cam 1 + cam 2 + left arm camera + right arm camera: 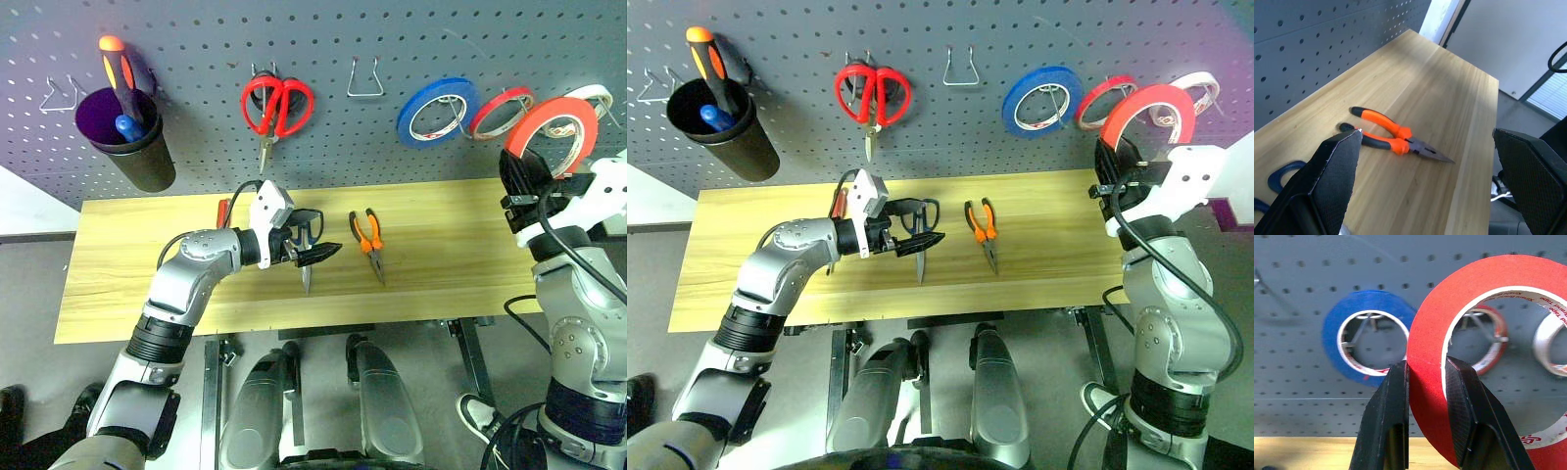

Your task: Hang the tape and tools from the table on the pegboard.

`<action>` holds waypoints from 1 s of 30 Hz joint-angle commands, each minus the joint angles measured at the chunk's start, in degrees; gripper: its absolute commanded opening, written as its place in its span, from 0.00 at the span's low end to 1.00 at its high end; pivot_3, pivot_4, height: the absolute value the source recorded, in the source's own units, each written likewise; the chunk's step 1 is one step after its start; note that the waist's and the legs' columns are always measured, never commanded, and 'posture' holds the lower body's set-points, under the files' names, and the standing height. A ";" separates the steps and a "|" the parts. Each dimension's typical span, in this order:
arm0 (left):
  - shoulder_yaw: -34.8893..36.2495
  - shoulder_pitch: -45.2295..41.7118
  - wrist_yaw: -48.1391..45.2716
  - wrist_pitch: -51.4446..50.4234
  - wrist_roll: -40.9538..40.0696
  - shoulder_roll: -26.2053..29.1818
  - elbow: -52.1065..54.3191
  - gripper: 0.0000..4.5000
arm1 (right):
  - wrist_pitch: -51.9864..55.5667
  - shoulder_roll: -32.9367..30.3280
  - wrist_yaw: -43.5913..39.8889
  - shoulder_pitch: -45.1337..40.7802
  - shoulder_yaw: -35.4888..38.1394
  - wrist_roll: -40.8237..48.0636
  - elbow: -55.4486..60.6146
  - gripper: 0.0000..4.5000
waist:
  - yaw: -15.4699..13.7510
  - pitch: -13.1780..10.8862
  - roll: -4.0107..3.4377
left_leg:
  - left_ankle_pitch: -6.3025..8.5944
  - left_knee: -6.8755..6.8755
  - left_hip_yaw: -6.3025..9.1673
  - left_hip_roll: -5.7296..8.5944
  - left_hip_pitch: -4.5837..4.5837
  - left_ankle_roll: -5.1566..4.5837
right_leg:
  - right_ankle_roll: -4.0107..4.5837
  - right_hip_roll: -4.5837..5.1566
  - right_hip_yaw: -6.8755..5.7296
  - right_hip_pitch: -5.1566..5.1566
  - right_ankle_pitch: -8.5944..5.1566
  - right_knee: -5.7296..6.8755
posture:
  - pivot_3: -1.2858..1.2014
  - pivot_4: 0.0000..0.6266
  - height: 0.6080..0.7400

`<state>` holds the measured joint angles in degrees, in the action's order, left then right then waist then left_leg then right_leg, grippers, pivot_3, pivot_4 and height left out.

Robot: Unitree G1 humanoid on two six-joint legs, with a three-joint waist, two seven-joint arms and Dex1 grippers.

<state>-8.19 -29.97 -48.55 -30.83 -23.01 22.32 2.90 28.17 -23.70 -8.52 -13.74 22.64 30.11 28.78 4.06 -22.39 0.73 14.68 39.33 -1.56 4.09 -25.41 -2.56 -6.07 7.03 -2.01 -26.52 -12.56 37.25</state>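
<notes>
My right gripper [1426,364] is shut on the rim of the red-orange tape [551,122]. It holds the roll upright in front of the pegboard [343,147], at the right end near the hanging rolls. My left gripper [318,251] hovers open over the middle of the table [441,245], with nothing between its fingers. The dark-handled scissors [307,262] lie just under it, their blue handle [1281,176] partly visible. The orange-and-black pliers [1396,139] lie flat a little to the right. A red-handled screwdriver [222,210] is mostly hidden behind my left arm.
On the pegboard hang red scissors [277,106], a blue roll [438,110], a red roll [501,111] and a whitish roll [595,98]. A black cup [132,142] at the left holds an orange-and-black screwdriver. Bare wire hooks [363,78] stand left of the cup and between the red scissors and the blue roll.
</notes>
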 commanded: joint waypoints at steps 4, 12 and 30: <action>0.27 0.98 0.55 -0.38 -0.47 0.11 4.14 1.00 | -6.55 -3.66 -4.91 -3.51 0.13 -3.97 -9.16 0.15 | -0.03 0.00 0.00 | 0.00 0.03 0.00 0.00 0.00 0.00 | 0.00 0.00 0.00 0.01 0.00 0.02 | 0.45 0.54 0.66; 1.01 2.34 1.56 -1.85 -0.91 0.77 6.19 1.00 | -12.07 -4.93 -8.63 -5.91 -1.17 -7.37 -20.83 0.52 | -0.10 0.00 0.00 | 0.01 0.05 -0.02 0.00 0.00 -0.02 | 0.00 -0.01 0.00 0.01 0.00 0.03 | 0.46 0.56 0.66; 2.65 5.59 2.92 -3.41 -1.15 3.28 8.70 1.00 | -2.59 3.51 -9.48 8.55 -12.25 -4.74 -7.87 1.00 | 0.02 -0.01 0.00 | 0.02 0.10 -0.01 -0.05 0.04 -0.01 | 0.01 0.00 0.12 -0.02 0.00 0.14 | 0.47 0.63 0.66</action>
<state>-7.16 -25.13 -45.81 -34.59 -23.85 25.01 9.45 24.32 -20.75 -18.75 -5.61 11.37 25.29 17.85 4.07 -22.40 0.74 14.71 39.43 -1.57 4.04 -25.36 -2.58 -6.05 7.03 -1.87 -26.57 -12.56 37.45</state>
